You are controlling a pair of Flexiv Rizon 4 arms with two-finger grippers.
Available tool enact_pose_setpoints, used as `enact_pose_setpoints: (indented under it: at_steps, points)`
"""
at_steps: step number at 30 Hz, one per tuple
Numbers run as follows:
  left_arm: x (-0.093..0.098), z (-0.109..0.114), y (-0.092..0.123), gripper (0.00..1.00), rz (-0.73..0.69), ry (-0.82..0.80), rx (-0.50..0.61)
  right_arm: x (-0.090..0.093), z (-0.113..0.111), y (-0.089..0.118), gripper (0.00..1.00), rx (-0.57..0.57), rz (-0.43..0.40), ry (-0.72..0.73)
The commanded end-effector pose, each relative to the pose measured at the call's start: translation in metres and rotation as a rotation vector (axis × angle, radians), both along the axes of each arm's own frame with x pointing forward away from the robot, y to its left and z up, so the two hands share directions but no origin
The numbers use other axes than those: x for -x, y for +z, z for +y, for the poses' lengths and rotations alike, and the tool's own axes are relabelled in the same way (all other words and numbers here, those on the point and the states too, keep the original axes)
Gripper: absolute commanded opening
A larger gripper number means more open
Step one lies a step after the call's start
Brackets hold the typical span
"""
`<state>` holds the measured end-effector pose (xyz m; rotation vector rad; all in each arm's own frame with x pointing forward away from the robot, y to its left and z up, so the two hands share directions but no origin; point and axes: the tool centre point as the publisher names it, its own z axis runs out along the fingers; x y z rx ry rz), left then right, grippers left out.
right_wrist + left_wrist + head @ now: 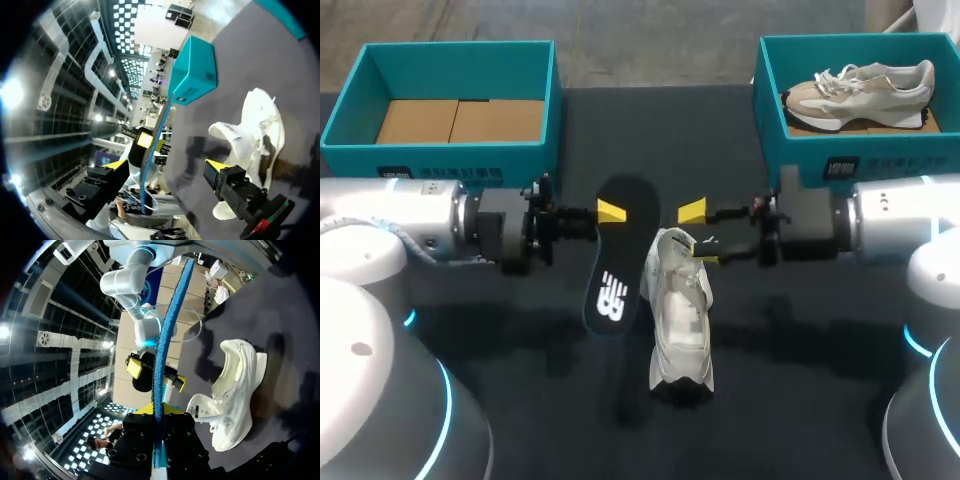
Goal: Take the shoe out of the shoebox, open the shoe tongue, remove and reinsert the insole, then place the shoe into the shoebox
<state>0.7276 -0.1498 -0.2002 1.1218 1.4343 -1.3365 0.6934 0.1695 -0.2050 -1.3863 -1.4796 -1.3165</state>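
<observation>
The black insole (618,262) with a white logo hangs above the table, its upper end pinched in my left gripper (608,213). The left wrist view shows the insole (167,330) edge-on as a thin blue strip rising from that gripper (158,411). A white shoe (682,320) lies on the dark table just right of the insole, also seen in the wrist views (235,390) (257,130). My right gripper (698,236) stands open by the shoe's far end, its fingers wide apart (165,165). The insole's edge (152,150) shows just ahead of them.
A teal shoebox (545,95) with a cardboard floor stands at the back left. Another teal shoebox (772,120) at the back right holds a beige shoe (865,88). The left box (195,70) also shows beyond the insole in the right wrist view.
</observation>
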Motion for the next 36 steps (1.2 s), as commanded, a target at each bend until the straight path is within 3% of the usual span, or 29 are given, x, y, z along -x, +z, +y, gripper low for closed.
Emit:
enact_pose_setpoints:
  at_steps: [1, 7, 20, 22, 30, 36]
  points:
    - [0.008, 0.014, 0.005, 0.00, 0.025, -0.027, -0.025, 0.004, -0.024, 0.008, 1.00, 0.049, -0.010, 0.029]
    - [0.025, 0.018, 0.008, 0.00, 0.074, -0.107, -0.053, 0.004, -0.029, 0.007, 1.00, 0.063, -0.020, 0.049]
    - [0.025, 0.018, 0.008, 0.00, 0.074, -0.107, -0.053, 0.004, -0.030, 0.008, 1.00, 0.059, -0.038, 0.090]
    - [0.026, 0.017, 0.009, 0.00, 0.096, -0.127, -0.049, 0.006, -0.035, 0.011, 1.00, 0.109, -0.079, 0.101]
    - [0.048, 0.019, 0.002, 0.00, 0.248, -0.185, -0.090, 0.018, -0.056, 0.015, 1.00, 0.320, -0.219, 0.367]
    - [0.070, 0.023, -0.008, 0.00, 0.348, -0.196, -0.104, 0.024, -0.066, 0.003, 1.00, 0.462, -0.325, 0.541]
